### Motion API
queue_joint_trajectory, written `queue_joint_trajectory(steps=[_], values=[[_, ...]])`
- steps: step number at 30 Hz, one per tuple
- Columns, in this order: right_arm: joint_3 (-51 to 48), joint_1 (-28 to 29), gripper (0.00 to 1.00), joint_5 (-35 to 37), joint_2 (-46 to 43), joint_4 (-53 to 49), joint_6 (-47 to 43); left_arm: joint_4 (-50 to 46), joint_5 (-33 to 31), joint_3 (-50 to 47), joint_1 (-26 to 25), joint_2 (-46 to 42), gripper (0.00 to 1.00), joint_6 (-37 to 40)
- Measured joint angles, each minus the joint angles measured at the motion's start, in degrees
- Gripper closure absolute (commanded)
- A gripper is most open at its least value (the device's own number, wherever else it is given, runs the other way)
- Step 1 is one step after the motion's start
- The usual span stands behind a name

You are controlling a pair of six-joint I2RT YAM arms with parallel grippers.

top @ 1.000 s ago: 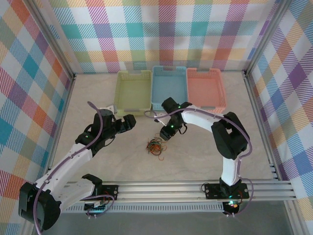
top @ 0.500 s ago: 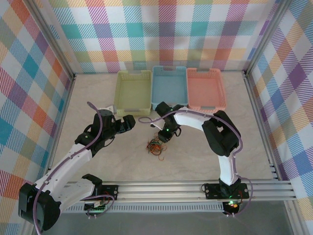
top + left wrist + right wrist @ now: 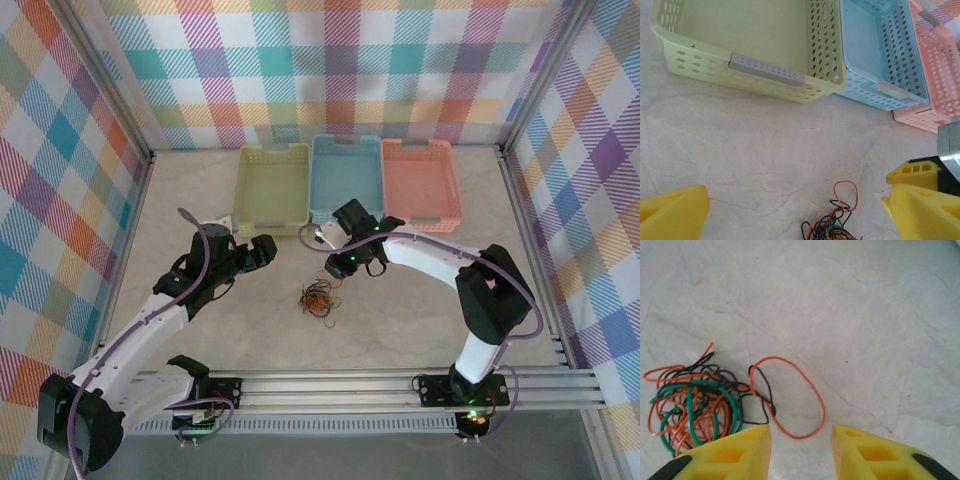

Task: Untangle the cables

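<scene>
Cables (image 3: 318, 298) lay in one tangled heap on the table (image 3: 420, 320), between the two arms. Left gripper (image 3: 795, 197) hung near the heap, jaws wide apart and empty. Right gripper (image 3: 801, 432) hovered just beside it, jaws partly apart, gripping nothing.

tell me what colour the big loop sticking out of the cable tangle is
Orange: the loop shows best in the right wrist view.
</scene>
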Motion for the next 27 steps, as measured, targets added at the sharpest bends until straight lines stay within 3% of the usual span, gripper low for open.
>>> queue_joint_trajectory(steps=[8,18,27], values=[[2.91,-0.42,0.62,0.74,8.48,-1.95,0.26,0.00,-0.15,0.00,0.00,0.02,0.07,0.00],[5.95,-0.35,0.64,0.76,12.74,-4.61,0.22,-0.02,-0.15,0.00,0.00,0.66,0.07,0.00],[6.40,-0.09,0.93,1.86,13.49,-4.33,0.48,0.00,-0.15,0.00,0.00,0.66,0.07,0.00]])
